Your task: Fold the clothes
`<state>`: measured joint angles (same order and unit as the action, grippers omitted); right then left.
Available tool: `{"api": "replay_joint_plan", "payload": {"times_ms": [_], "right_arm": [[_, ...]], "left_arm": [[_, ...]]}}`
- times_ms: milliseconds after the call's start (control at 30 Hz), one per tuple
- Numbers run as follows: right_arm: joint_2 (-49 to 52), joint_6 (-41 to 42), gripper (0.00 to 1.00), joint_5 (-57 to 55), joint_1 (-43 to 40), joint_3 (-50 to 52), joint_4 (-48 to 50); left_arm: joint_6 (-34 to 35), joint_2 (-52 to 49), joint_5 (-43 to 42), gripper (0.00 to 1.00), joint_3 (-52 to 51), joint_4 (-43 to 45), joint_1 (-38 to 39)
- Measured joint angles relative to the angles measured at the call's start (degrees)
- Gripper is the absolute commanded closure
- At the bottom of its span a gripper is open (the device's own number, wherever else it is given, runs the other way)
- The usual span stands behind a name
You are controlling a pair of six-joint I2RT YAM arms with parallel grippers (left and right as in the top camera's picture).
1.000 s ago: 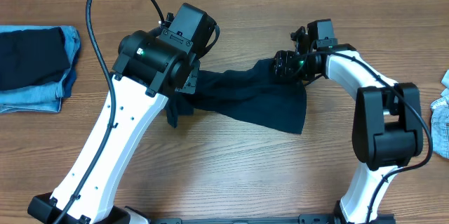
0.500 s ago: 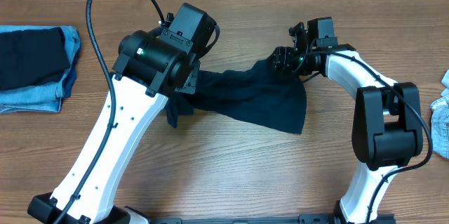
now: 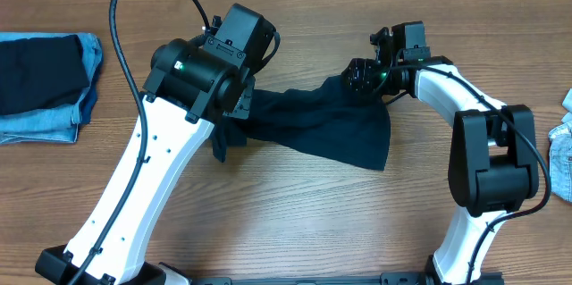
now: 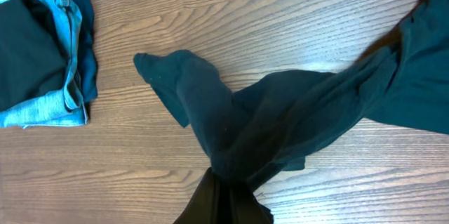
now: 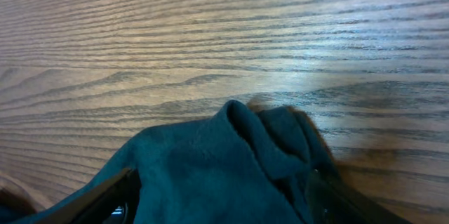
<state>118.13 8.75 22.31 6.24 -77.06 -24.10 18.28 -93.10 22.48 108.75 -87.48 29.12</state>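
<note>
Centrally, a dark navy cloth shirt (image 3: 322, 129) lies stretched across the wooden tabletop (image 3: 304, 222) between two claws.
Nearest, the left claw (image 4: 223, 206) is clamped tight on a bunched end of the shirt. Farther off, the right claw (image 5: 221, 196) stands wide apart astride the opposite corner, not pinching it. At far left lies a folded stack of navy and light blue denim pieces (image 3: 45, 88).
</note>
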Motion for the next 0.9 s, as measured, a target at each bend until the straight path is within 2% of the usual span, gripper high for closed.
{"api": "replay_joint_plan", "payload": {"times_ms": [300,400,433,467,667,800,900], "right_arm": [[1.75,0.02,0.43,4.74,1.66,-0.02,0.46],[1.99,0.17,0.60,6.75,1.86,-0.02,0.52],[2.05,0.22,0.63,7.17,1.86,-0.02,0.50],[2.12,0.07,0.71,7.78,1.77,-0.02,0.50],[2.08,0.31,0.82,8.41,0.94,-0.02,0.33],[1.01,0.44,0.83,8.33,-0.70,0.00,-0.37],[-2.19,0.39,0.91,8.28,-2.25,0.04,-1.16]], "left_arm": [[-0.02,0.00,-0.85,0.96,0.00,0.24,0.00],[-0.02,0.00,-0.87,0.96,0.00,0.24,0.00],[-0.02,0.00,-0.85,0.96,0.00,0.24,0.00],[-0.02,0.00,-0.87,0.96,0.00,0.24,0.00],[-0.02,0.00,-0.87,0.95,0.00,0.24,0.00],[0.00,0.00,-0.87,0.95,0.00,0.24,0.00],[-0.02,0.00,-0.85,0.95,0.00,0.26,0.00]]}}
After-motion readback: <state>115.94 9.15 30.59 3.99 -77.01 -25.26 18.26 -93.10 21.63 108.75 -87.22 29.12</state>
